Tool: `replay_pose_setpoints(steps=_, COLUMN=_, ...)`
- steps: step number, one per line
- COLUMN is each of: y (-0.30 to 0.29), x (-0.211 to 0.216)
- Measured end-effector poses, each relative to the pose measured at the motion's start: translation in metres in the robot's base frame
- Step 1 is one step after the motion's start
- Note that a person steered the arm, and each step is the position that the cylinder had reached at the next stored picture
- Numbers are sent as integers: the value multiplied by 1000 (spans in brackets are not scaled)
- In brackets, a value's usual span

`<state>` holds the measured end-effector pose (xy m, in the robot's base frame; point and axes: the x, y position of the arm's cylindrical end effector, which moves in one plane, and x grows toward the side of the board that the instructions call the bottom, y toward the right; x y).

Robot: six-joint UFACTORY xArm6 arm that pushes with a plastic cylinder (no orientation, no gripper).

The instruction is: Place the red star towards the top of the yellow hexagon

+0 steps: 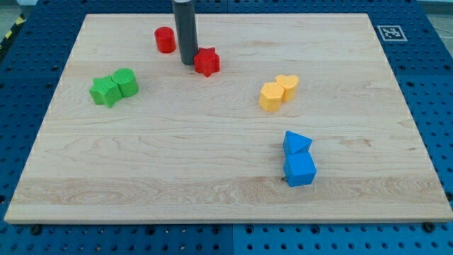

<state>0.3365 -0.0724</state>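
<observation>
The red star (207,62) lies near the view's top, left of centre. My tip (188,62) stands right against the star's left side. The yellow hexagon (270,96) sits right of centre, lower than the star and to its right, touching a yellow heart (287,86) on its upper right. The star is well apart from the hexagon, up and to the left of it.
A red cylinder (165,40) stands left of my rod near the top. A green star (105,91) and green cylinder (127,81) touch at the left. A blue triangle (296,143) and blue cube (300,170) sit at the lower right. The wooden board (226,205) ends near the view's edges.
</observation>
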Motion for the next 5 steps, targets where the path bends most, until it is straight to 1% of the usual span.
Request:
replay_pose_setpoints(steps=1, y=0, x=3)
replay_pose_setpoints(steps=2, y=13, x=-6)
replay_pose_setpoints(steps=3, y=26, x=-27)
replay_pose_setpoints(steps=5, y=67, x=-18)
